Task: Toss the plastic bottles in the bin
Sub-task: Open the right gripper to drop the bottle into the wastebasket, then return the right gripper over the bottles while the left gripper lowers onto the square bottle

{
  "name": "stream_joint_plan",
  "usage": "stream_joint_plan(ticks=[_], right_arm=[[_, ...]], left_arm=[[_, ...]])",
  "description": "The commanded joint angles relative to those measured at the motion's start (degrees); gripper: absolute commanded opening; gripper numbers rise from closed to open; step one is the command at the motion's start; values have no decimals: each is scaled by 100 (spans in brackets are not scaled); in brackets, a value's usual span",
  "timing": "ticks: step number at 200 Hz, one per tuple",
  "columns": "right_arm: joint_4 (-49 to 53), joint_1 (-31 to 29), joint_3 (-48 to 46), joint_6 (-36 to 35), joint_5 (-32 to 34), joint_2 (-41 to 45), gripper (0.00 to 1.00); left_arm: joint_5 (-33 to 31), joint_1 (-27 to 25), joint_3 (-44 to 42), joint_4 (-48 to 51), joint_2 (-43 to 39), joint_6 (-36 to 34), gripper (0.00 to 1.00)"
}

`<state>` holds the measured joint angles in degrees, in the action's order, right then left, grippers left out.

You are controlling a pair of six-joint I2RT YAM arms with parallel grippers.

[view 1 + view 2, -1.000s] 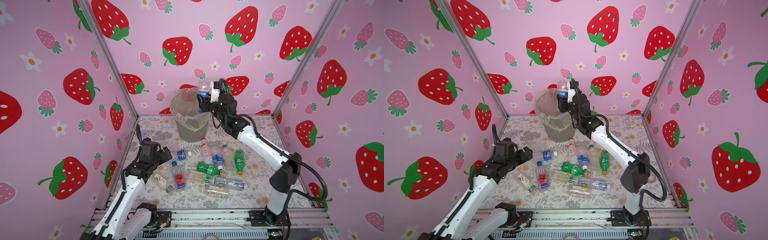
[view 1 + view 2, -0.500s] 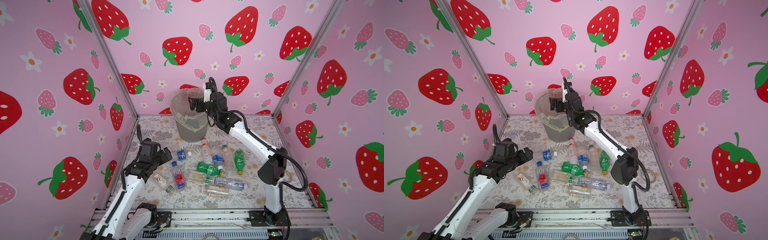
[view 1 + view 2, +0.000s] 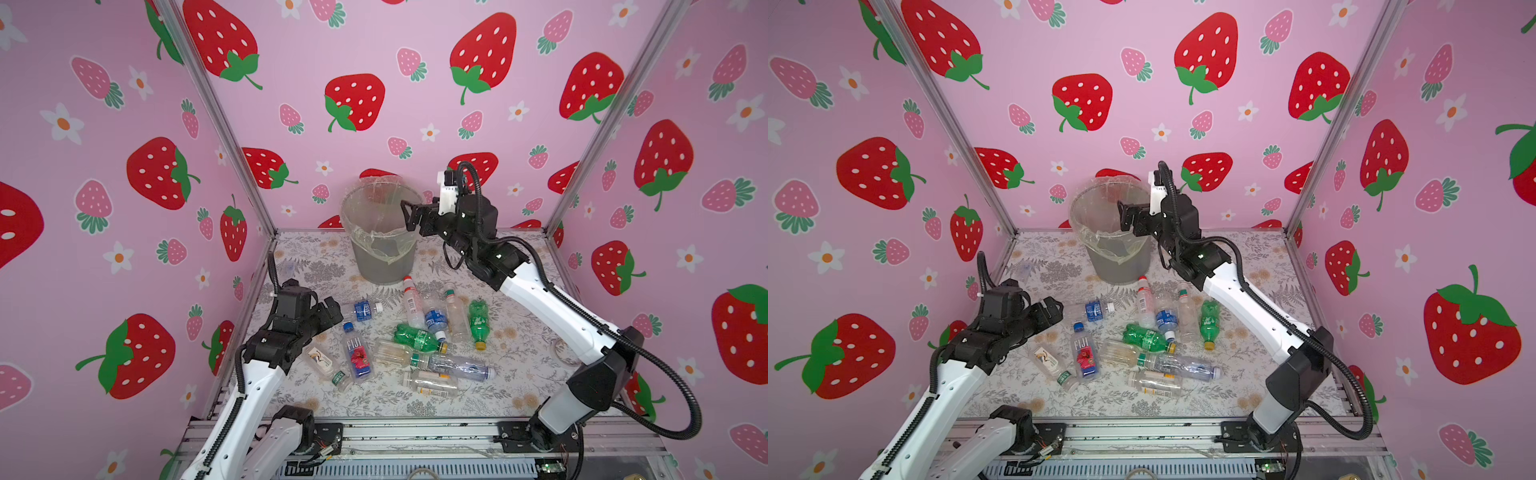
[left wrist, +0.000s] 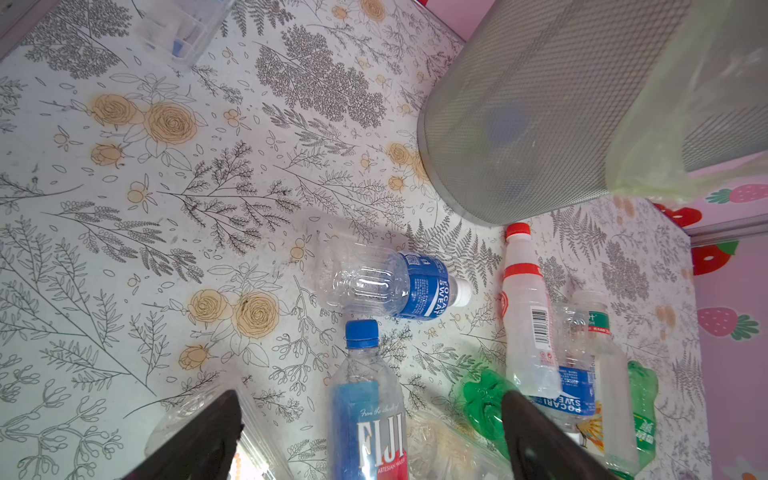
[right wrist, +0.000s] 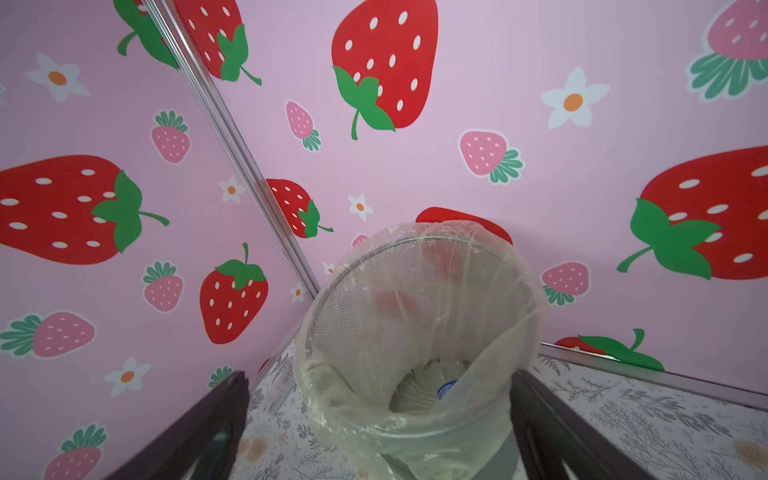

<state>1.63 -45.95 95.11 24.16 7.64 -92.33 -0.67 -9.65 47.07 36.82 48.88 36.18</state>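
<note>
**While my right fingers [image 3: 409, 214] hang open at the bin [image 3: 382, 266], the plastic bottles [image 3: 415, 345] lie on the surface [image 3: 519, 374]**

As nothing sits between them, my right fingers [image 5: 208, 432] are released. In the right wrist view both dark fingers stand wide apart, and the mouth of the bin [image 5: 415, 245] shows between them. In both top views they hang at the right edge of its rim [image 3: 1125, 216].

The bin [image 3: 1121, 266] is round, of grey mesh, and lined with a crinkled clear bag. It stands upright at the back of the surface, near the back wall. On its bottom lies one clear bottle with a blue label [image 5: 432, 390].

My left fingers [image 3: 332, 305] are released too, wide apart and holding nothing. They hover low over the front left part of the surface. In the left wrist view [image 4: 199, 436] the Fiji bottle [image 4: 365, 415] lies flat on the surface below them. Its blue cap points at the Pocari Sweat bottle [image 4: 395, 286], which lies crosswise just beyond it. I cannot tell if these two touch.

All the other plastic bottles lie on their sides in a loose group in front of the bin. The white bottle [image 3: 411, 301] has its red cap close to the foot of the bin. Two green bottles [image 3: 417, 337] with yellow caps lie near the middle. Several clear ones lie nearer the front, some across each other.
</note>
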Motion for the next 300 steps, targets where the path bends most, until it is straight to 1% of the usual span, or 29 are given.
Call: stream_joint_plan(ticks=[1,27,60,82,111,127,169,191,203,222,241,274,286,300], right_arm=[[-137,43,-517,13,179,426,99],[-187,87,-1248,127,342,871,99],[-201,143,-2053,215,387,1386,99],[-183,157,-2522,305,395,1691,99],[-84,208,-3069,518,431,2017,99],[4,244,-3331,655,418,2146,99],[194,275,-3849,877,339,2377,99],[288,285,-4096,923,330,2483,99],[391,289,-4203,908,335,2526,99],[694,323,-4230,765,256,2516,99],[1011,333,-4235,750,360,2512,99],[995,333,-4495,860,322,2692,99],[1009,333,-4560,870,317,2762,99],[1023,345,-4618,878,347,2841,99]], left_arm=[[179,8,-119,7,-71,262,99],[304,10,-225,15,23,362,99],[201,6,-162,281,182,555,99],[57,1,-77,524,176,626,99],[-294,-1,46,984,127,773,99],[-328,-1,38,1117,91,790,99],[-569,-2,-40,1598,56,903,99],[-545,6,-105,1633,25,960,99],[-376,3,-151,1523,0,858,99],[-460,6,-194,1524,-52,878,99],[-519,3,-202,1570,15,870,99],[-584,2,-313,1625,316,918,99],[-546,-15,-415,1526,316,891,99],[-667,-24,-533,1477,248,988,99]])
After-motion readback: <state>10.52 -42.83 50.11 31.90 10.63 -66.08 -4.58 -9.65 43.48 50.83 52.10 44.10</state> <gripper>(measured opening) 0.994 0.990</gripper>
